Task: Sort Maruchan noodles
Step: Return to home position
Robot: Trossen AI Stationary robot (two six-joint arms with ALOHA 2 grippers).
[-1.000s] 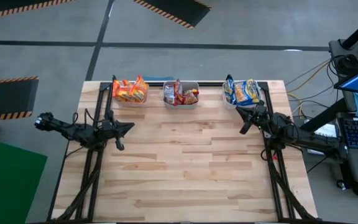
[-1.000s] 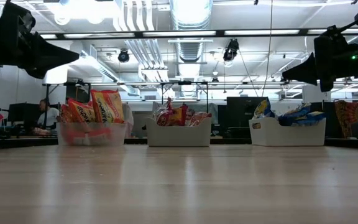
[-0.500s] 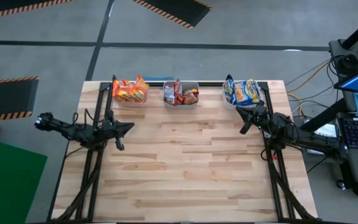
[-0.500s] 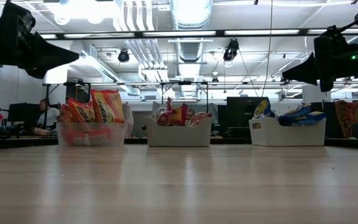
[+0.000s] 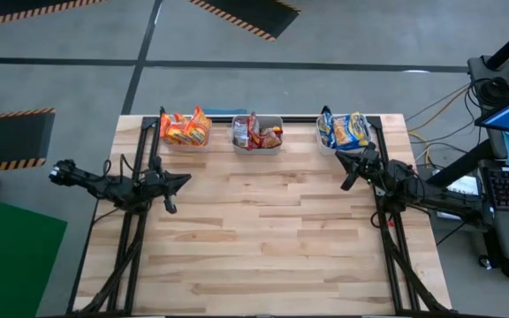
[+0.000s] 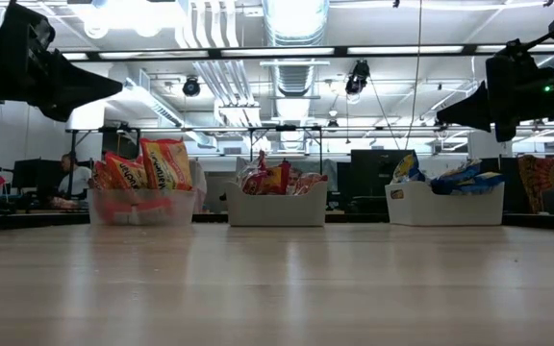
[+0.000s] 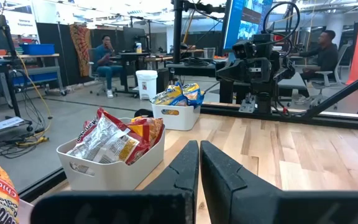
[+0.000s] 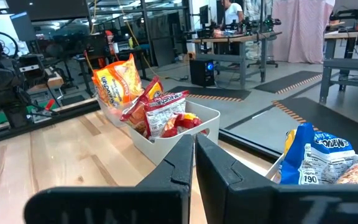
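Observation:
The Maruchan noodles stand in three bins along the table's far edge. Orange packets (image 5: 186, 128) fill the left bin (image 6: 142, 206), red ones (image 5: 256, 132) the middle bin (image 6: 275, 208), blue-and-yellow ones (image 5: 346, 130) the right bin (image 6: 444, 205). My left gripper (image 5: 184, 179) hovers shut and level over the table's left side, holding nothing. My right gripper (image 5: 346, 179) hovers shut and level over the right side, also holding nothing. In the wrist views the shut fingers of my left gripper (image 7: 199, 163) and my right gripper (image 8: 193, 154) meet tip to tip.
The wooden tabletop (image 5: 263, 238) stretches bare in front of the bins. Dark frame rails (image 5: 131, 256) run along its left and right sides. People sit at desks in the room beyond the table (image 7: 107, 59).

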